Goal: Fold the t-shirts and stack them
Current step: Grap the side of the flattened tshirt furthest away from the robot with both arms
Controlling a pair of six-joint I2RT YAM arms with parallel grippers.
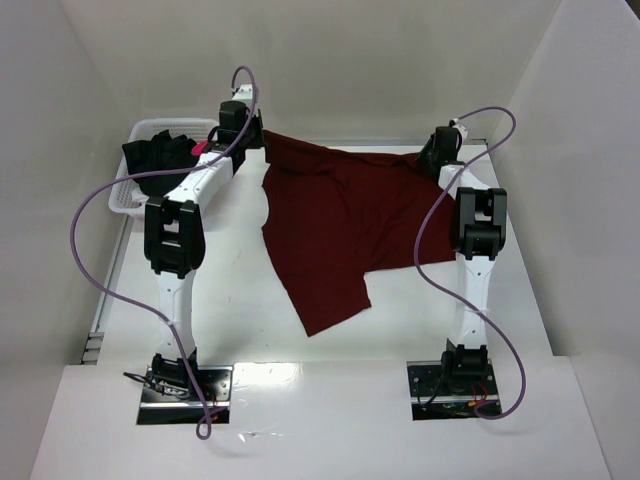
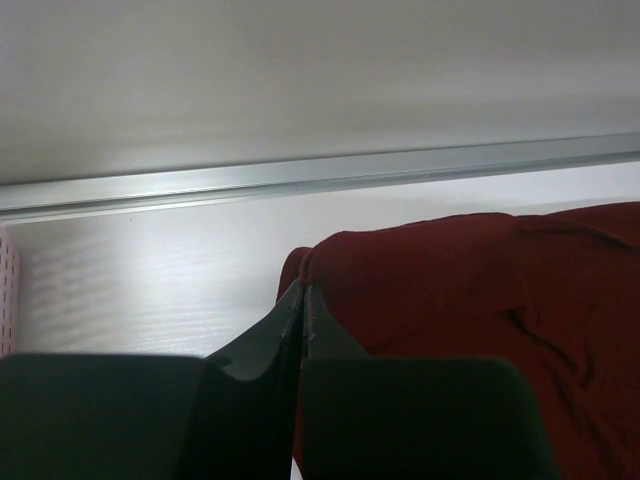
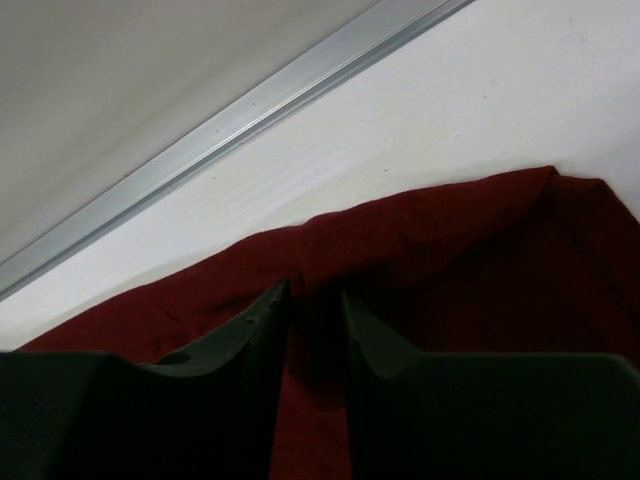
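The maroon t-shirt (image 1: 335,225) lies spread on the desk (image 1: 225,300), far edge stretched between the arms for flattening; left pincer (image 2: 302,295) clamped, seemingly on its corner; right pincer (image 3: 315,300) narrowly parted astride the hem.

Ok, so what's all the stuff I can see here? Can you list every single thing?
maroon t-shirt: one, dark red, spread over the middle and far side of the table
black t-shirt: one, black with a small pink mark, bunched in the basket
basket: one, white mesh, far left of the table
table: one, white, under everything
metal rail: one, silver, along the table's far edge
cables: two, purple, looping beside the arms
arms: two, white and black, bases at the near edge
left gripper: one, black, shut on the maroon t-shirt's far left corner
right gripper: one, black, open at its far right edge
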